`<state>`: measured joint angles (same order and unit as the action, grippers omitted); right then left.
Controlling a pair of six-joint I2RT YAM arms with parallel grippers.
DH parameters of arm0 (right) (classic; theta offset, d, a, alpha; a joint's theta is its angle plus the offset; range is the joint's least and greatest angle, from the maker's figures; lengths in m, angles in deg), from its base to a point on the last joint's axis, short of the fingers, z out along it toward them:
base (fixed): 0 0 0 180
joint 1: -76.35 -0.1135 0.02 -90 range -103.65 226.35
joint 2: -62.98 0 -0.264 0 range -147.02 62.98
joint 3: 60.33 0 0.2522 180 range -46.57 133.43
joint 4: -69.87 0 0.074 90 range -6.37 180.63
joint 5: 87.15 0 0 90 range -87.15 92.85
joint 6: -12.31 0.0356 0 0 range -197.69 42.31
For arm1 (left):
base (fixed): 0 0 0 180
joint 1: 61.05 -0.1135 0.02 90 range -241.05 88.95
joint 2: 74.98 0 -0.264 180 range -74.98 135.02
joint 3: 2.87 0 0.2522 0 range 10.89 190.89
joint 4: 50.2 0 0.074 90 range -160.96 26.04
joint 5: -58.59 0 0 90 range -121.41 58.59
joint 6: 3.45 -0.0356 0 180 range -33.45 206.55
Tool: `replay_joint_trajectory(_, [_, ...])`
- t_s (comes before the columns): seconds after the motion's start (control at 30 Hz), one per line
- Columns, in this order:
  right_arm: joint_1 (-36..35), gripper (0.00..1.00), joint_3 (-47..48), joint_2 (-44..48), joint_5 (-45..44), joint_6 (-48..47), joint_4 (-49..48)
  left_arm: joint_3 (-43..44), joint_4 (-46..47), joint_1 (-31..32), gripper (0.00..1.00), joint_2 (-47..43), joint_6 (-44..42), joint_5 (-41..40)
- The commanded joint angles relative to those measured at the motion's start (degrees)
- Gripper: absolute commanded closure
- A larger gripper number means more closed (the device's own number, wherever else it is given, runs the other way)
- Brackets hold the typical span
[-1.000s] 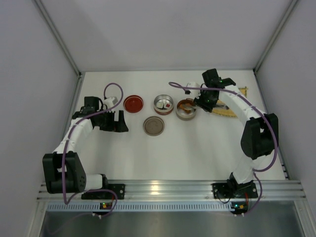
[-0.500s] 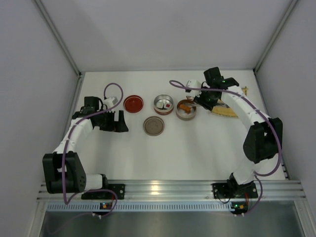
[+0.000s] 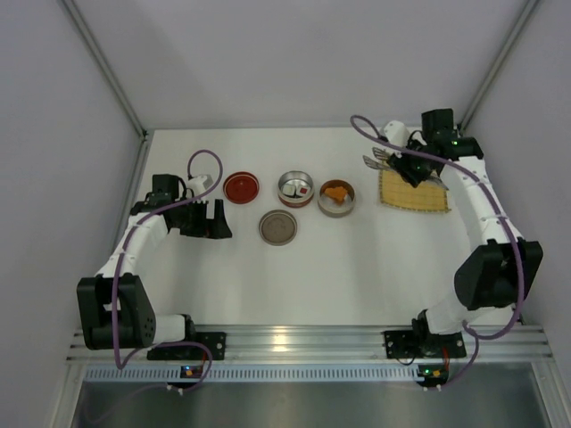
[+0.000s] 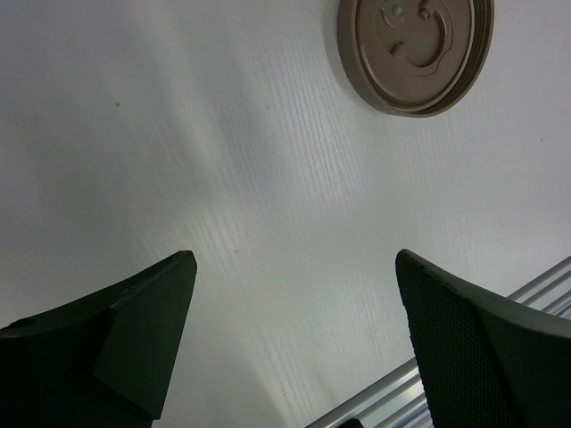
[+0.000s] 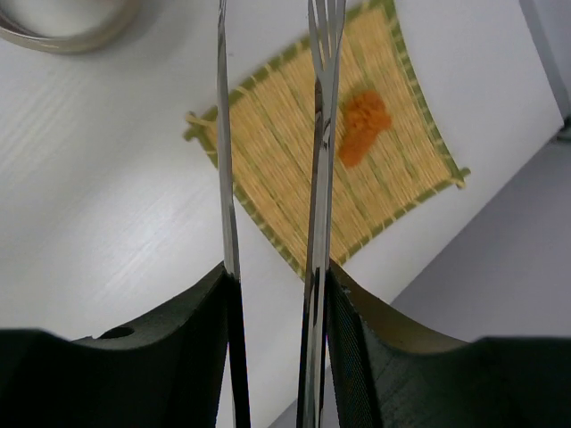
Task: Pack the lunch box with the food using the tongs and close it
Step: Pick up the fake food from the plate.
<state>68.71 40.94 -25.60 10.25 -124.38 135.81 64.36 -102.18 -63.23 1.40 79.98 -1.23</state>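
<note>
Clamped tongs in right pincer above last orange chunk on mat, upper right; left pincer apart, tins unlidded.

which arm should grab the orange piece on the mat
Right. The right gripper holds the tongs over the mat and orange piece; the left gripper is open, far across the table.

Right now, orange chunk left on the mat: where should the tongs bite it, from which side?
Across its narrow middle, from above. The orange chunk lies flat and elongated on the mat, so the short axis probably fits between the tongs in the right gripper.
</note>
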Motion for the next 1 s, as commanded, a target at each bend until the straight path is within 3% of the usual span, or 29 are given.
replay_joint_trajectory(0.0, [9.4,0.58,4.9,-2.5,2.8,0.8,-0.6,1.2,0.2,-0.3,0.02,-1.0,-1.0,0.7])
replay_joint_trajectory(0.2, [18.0,0.58,7.9,-7.0,3.3,-0.3,0.2,1.4,0.6,-0.4,0.02,-0.4,-0.7,0.8])
replay_joint_trajectory(0.4, [22.1,0.56,8.3,-10.8,4.3,-1.6,0.2,1.5,0.6,-0.4,0.02,0.5,-0.7,1.0])
replay_joint_trajectory(0.97, [23.5,0.52,11.0,-18.6,6.2,-3.2,0.9,1.7,0.7,-0.4,0.02,1.3,-0.7,1.5])
